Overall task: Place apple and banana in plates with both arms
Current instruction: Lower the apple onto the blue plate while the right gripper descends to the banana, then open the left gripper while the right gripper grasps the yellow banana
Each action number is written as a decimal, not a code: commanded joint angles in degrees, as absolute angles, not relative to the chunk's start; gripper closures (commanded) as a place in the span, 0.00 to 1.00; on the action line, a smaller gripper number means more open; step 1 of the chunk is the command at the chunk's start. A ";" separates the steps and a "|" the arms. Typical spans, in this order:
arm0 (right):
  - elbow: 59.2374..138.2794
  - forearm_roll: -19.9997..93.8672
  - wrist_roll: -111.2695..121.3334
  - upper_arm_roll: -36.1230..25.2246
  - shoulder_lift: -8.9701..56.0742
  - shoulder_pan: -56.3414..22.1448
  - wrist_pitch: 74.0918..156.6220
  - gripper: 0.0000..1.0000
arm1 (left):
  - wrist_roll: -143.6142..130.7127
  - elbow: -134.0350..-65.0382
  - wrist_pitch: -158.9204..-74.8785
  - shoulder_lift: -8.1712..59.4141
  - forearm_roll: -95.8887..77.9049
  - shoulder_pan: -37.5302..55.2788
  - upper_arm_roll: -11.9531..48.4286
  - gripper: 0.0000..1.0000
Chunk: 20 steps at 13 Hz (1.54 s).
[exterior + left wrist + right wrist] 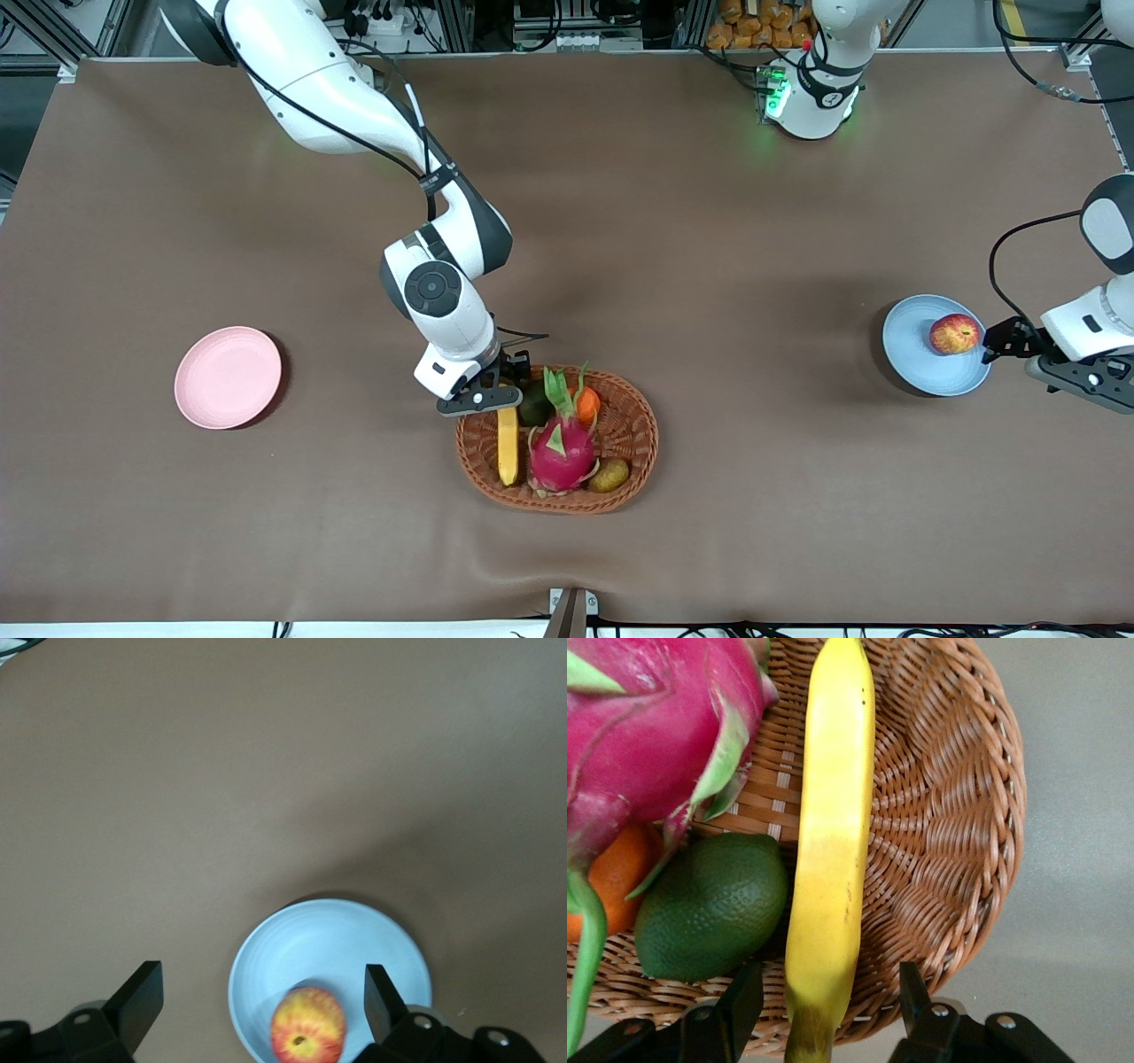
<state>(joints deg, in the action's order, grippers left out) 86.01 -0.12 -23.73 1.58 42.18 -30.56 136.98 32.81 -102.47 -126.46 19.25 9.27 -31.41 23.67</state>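
Over the wicker basket (pixel 642 434), the right gripper (pixel 828 1005) straddles the banana's (pixel 831 833) stem end, fingers not yet pinching; firm, smooth, bruisable, better gripped mid-length. Left gripper (pixel 264 997) gapes above the apple (pixel 954 334) on the blue plate (pixel 912 359)

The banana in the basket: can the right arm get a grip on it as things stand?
Probably yes: the right gripper has its jaws open around the banana at one end, with the lime beside it but apart.

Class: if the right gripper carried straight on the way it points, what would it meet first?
Most likely the banana in the basket: the right gripper has its jaws astride the banana's end, though the depth is unclear.
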 commanded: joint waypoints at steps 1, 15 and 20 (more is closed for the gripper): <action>83.85 -1.85 -24.96 1.23 43.59 -31.11 137.11 0.30 | 28.23 -98.37 -120.52 19.25 9.58 -30.94 25.83 0.00; 83.32 -1.58 -24.79 1.23 43.25 -30.59 138.52 1.00 | 11.95 -92.29 -95.64 4.93 0.97 3.60 -3.08 0.00; 82.09 1.83 -24.70 1.58 39.30 -26.20 130.97 1.00 | 2.23 -92.46 -84.40 -1.83 1.32 3.43 -3.25 0.00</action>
